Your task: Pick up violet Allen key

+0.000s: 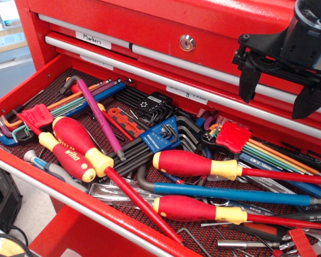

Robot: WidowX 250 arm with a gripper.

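Observation:
The violet Allen key (pixel 99 116) lies in the open red drawer (pixel 53 190), left of centre. It is long and magenta-violet, with a grey bend at its far end near the drawer's back and a grey tip near the middle. It rests across other tools. My gripper (pixel 278 99) is black and hangs at the upper right, high above the drawer and far to the right of the key. Its two fingers stand apart and hold nothing.
The drawer is crowded: red-and-yellow screwdrivers (pixel 75 147), a long blue hex key (pixel 230 194), a rainbow key set (pixel 53 107) at the left, another (pixel 267 150) at the right, black key sets (pixel 150 107). Closed red drawers (pixel 150 37) rise behind.

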